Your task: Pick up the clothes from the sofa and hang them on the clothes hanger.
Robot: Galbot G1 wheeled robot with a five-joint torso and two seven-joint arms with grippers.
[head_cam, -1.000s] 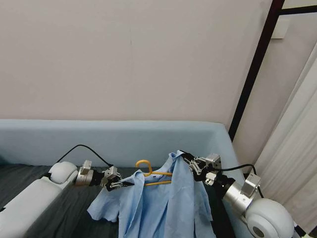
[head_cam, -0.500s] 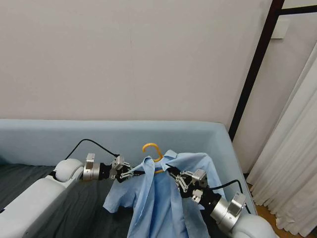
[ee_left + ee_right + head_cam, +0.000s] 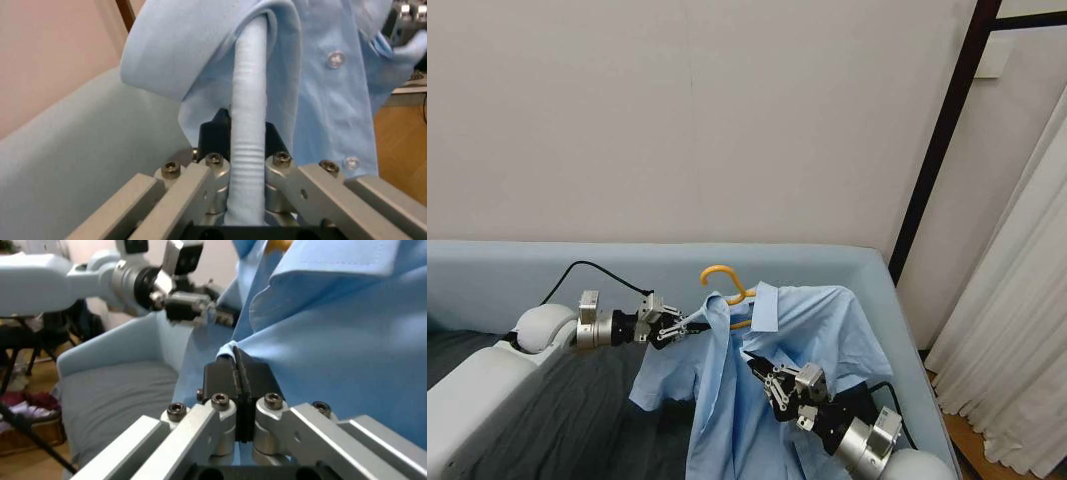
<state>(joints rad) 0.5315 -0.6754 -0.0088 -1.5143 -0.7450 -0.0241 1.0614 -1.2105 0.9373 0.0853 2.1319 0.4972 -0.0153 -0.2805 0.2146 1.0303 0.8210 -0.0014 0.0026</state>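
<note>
We are holding the shirt [image 3: 817, 325] spread on its hanger [image 3: 717, 272]: left gripper [image 3: 674, 328] clenching the nine-o'clock shoulder, right gripper [image 3: 765, 373] pinching the front edge.

There was one light-blue shirt [image 3: 817, 325], one yellow hanger [image 3: 719, 272] and one pale blue sofa [image 3: 547, 275]. Two robot hands were present: the left hand [image 3: 672, 328] and the right hand [image 3: 772, 385]. One dark pole [image 3: 937, 150] and one white curtain [image 3: 1017, 330] stood on the right.
</note>
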